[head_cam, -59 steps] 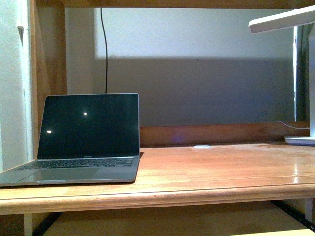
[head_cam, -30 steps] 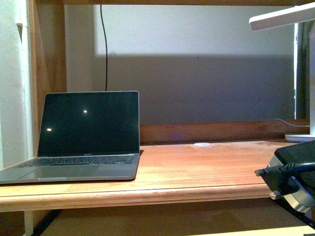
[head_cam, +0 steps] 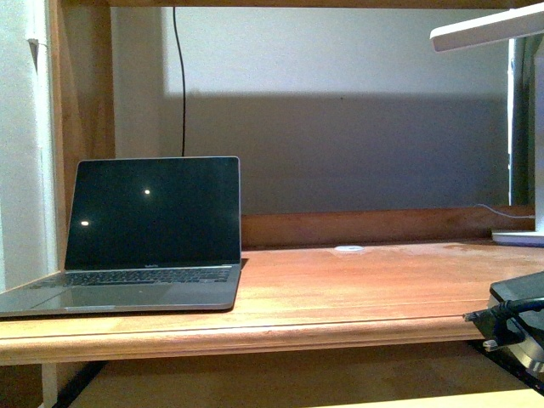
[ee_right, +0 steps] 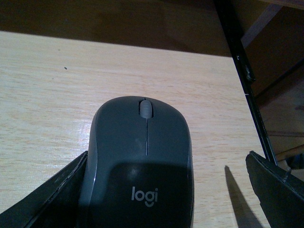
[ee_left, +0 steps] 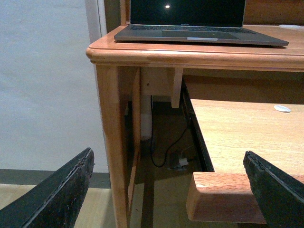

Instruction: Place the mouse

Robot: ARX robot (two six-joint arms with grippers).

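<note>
One mouse (ee_right: 142,156), dark grey with one scroll wheel (ee_right: 146,108) and a "logi" mark, lies flat on the pale wooden shelf (ee_right: 47,85), not on the desk top. The right pincer (ee_right: 167,156) is spread around it and pinches nothing. Of its two black fingers (ee_right: 45,190), one is close against the mouse's side, touching or not I cannot tell, and the other is well apart from it. One black rail (ee_right: 242,66) runs along the shelf's edge near the mouse.

In the front view only part of the right arm (head_cam: 517,321) shows, low at the right, in front of the desk (head_cam: 340,289). On the desk stand one open laptop (head_cam: 153,221) at the left with a dark screen, one small white disc (head_cam: 348,250) far back, and one white lamp (head_cam: 489,30) at the right.

The left pincer (ee_left: 167,153) is spread too, with nothing between its fingers, near the desk's left corner. A second white disc (ee_left: 282,109) lies on the shelf there.
</note>
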